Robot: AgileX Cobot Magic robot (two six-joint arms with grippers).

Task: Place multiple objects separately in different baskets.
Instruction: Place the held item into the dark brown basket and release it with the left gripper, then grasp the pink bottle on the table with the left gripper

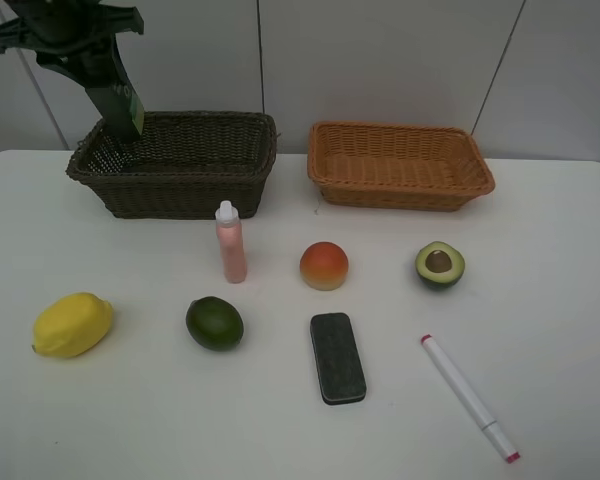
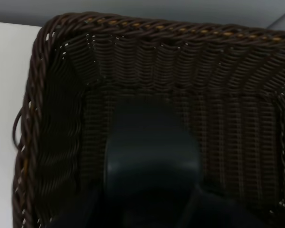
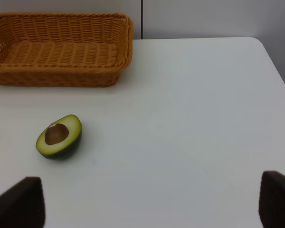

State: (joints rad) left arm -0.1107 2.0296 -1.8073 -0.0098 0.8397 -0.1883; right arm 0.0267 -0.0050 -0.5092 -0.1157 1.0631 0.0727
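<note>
Left wrist view: left gripper [image 2: 152, 216], fingers narrow, clamped on a dark bottle [image 2: 152, 152]; dark basket [image 2: 180, 61] directly beneath the fingers. Right gripper [image 3: 147, 204], fingers wide, empty; avocado [image 3: 59, 136] ahead of them. Likely risk: released high and tilted, the bottle could topple or bounce.

No readable text anywhere, pale mark on dark green pump bottle [image 1: 123, 108], possibly print, too blurred
</note>
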